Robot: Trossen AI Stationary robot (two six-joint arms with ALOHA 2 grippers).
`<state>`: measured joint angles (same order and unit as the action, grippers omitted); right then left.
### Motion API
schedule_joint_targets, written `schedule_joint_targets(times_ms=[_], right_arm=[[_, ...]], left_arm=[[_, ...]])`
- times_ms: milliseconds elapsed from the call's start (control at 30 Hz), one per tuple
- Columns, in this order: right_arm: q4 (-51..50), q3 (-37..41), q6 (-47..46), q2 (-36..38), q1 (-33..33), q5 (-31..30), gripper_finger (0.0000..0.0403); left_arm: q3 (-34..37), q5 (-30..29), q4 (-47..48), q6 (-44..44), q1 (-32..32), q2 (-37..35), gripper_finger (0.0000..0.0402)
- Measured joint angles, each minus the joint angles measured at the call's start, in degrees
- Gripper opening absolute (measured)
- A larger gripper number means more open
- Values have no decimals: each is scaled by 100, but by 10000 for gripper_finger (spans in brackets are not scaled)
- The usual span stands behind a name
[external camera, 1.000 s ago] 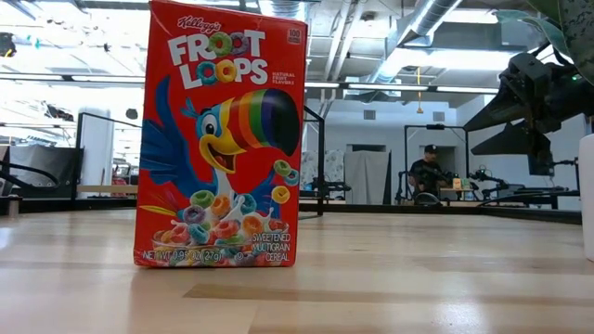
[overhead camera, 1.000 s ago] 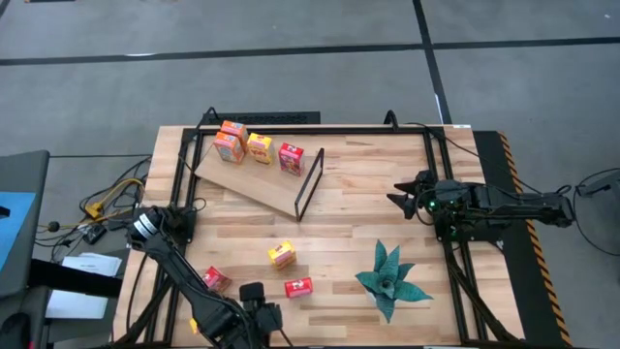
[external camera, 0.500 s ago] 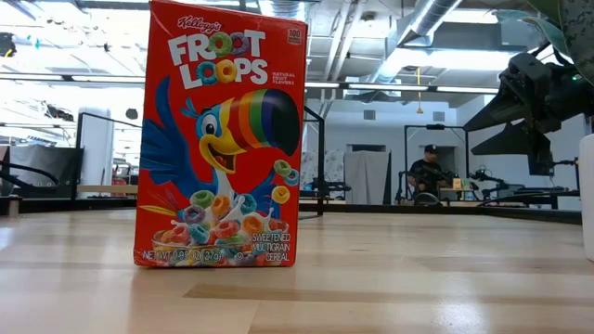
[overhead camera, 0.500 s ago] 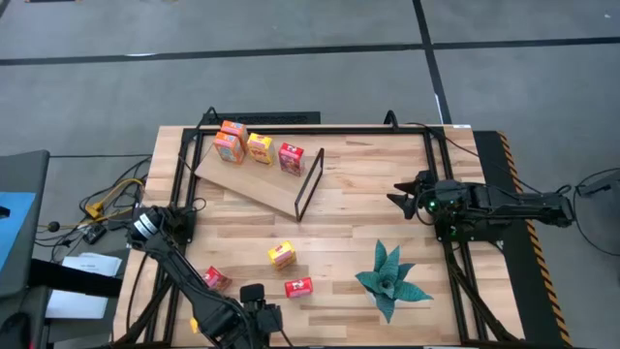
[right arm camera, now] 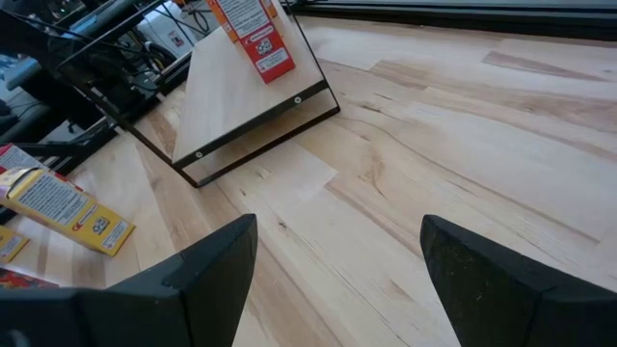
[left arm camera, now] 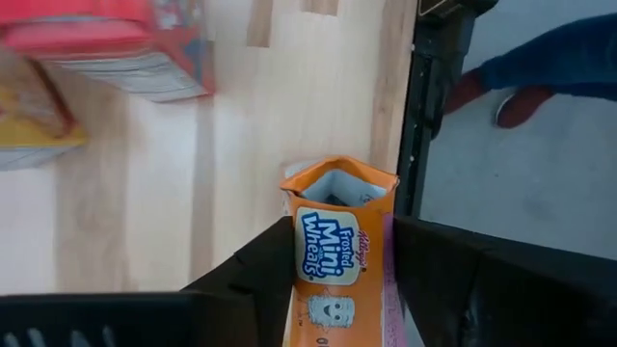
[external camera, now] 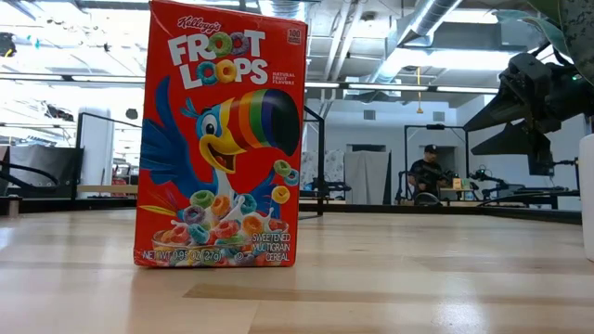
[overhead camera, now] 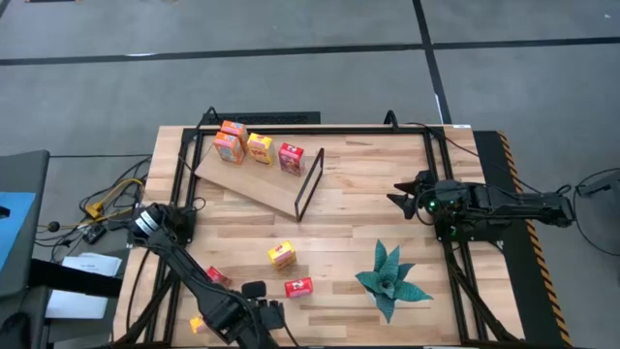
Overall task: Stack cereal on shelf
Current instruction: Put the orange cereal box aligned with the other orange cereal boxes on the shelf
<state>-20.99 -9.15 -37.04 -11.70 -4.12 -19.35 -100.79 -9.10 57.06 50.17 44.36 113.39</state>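
The left gripper point(left arm camera: 337, 289) has its two dark fingers point(left arm camera: 255, 275) set on either flank of a small orange Mini-Wheats box point(left arm camera: 337, 241), one of the cereal boxes, down at the near edge of the table point(overhead camera: 358, 184), left of the middle; the pads look to be touching the cardboard, though I couldn't swear the squeeze is firm yet. The box's top flaps gape open, so I'd judge it light, thin-walled and easy to crush; the sensible hold is across the narrow sides, low enough that the walls support each other, and gentle. From above, that same box is hidden under the gripper, so only the wrist camera shows the grip itself. The overhead picture, on the other hand, gives the layout: the shelf point(overhead camera: 247, 174), a pale board with a black frame at one end, lies at an angle toward the far left of the table with four boxes standing on it, while a yellow box point(overhead camera: 282, 255) and two red ones point(overhead camera: 298, 287) lie loose on the tabletop between the shelf and the near edge, next to a green plant point(overhead camera: 391, 281). The table-level camera sees little except a Froot Loops box point(external camera: 221, 137) standing upright close in front of it. The right gripper point(overhead camera: 399, 197) waits at the right side of the table, fingers point(right arm camera: 217, 270) spread wide with nothing between them.
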Motion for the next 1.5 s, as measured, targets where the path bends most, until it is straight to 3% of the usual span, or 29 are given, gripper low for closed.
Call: schedule_joint_targets(times_ms=[200,333,567,667,833,1033,1267,1500], right_arm=[[0,0,2,0,-3,-7,317],[0,0,2,0,-4,-9,317],[0,0,4,0,-2,-13,317],[0,0,7,-1,-4,-16,317],[0,0,10,-2,-4,-24,317],[0,0,24,-2,-6,-23,317],[0,0,155,-2,-15,-69,317],[0,0,155,0,-15,-481,317]], left_arm=[[0,-450,516,0,-9,-476,142],[0,-795,1360,-131,-17,-922,142],[0,-848,2966,-879,-348,-1881,142],[0,-1167,3284,-1527,-674,-2341,142],[0,-1571,3297,-3346,-1650,-2892,142],[2,-1435,3296,-5498,-3395,-3136,142],[11,-365,3299,-7312,-5243,-3148,142],[738,405,3164,-8347,-6393,-3235,142]])
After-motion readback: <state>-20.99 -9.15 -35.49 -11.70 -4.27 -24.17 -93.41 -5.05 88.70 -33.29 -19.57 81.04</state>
